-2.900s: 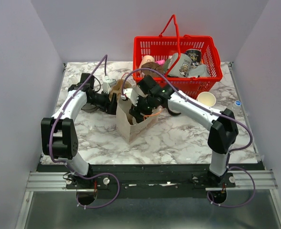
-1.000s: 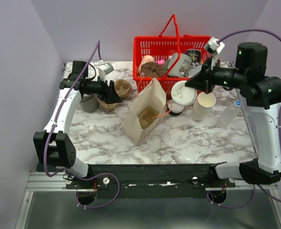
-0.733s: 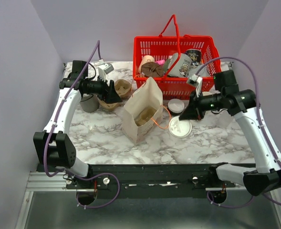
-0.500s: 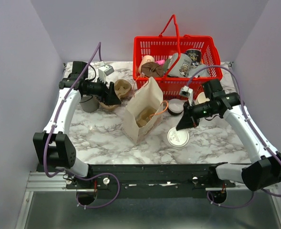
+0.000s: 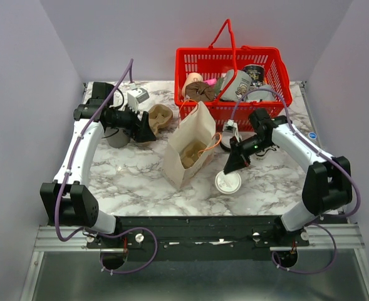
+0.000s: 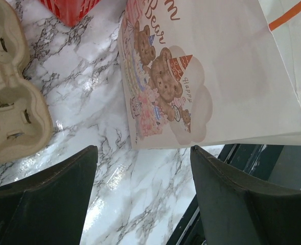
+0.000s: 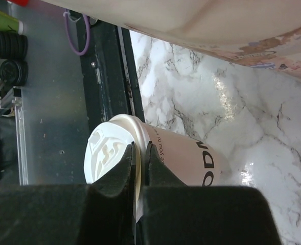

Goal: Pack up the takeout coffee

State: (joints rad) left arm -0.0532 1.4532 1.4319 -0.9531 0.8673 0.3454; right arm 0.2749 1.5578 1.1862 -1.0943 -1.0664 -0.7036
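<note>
My right gripper pinched the takeout coffee at its top (it was in the air above the table); my left gripper was spread wide.

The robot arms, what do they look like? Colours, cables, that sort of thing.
The left arm and right arm match: smooth white links between chunky black joints, with a thin purple cable looping along each. The left gripper and right gripper are matt black, each with two wedge-shaped fingers.
</note>
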